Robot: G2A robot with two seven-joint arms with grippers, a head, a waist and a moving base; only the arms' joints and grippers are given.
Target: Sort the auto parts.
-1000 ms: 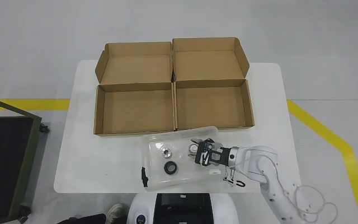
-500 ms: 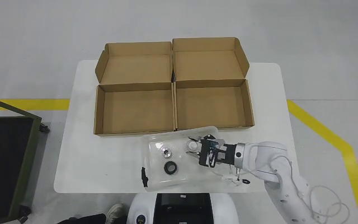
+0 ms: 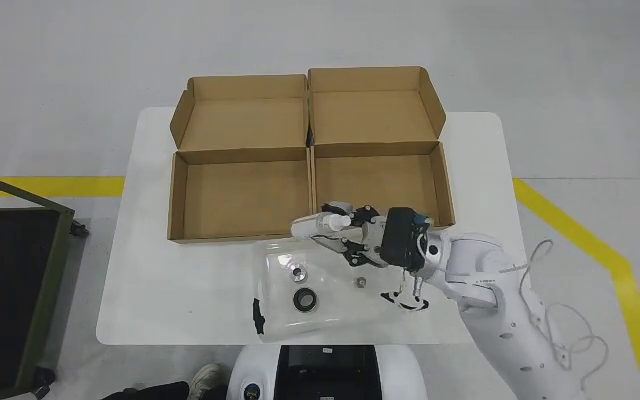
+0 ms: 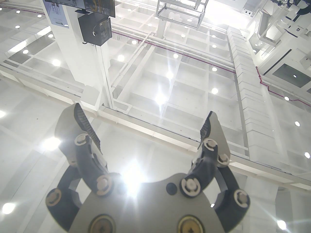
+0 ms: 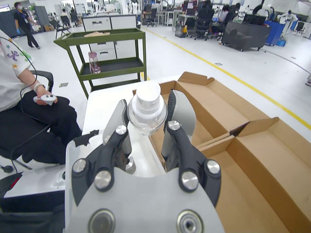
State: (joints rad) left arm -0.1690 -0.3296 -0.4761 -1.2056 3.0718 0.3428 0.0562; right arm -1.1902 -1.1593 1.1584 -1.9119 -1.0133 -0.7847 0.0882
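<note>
My right gripper is shut on a white cylindrical part with a clear flange. In the top view this gripper holds the part in the air over the far edge of the clear plastic tray, just before the front walls of the two cardboard boxes. A silver fitting, a black ring and a small metal piece lie in the tray. My left gripper is open with nothing in it, pointing up at the ceiling.
The left box and the right box stand side by side at mid-table, both with bare floors and their lids folded back. The white table has free room on its left side. A dark green cart stands left of the table.
My right gripper has lifted the white part out of the tray and carried it away from the robot, toward the boxes' front walls. The other parts stayed in the tray.
</note>
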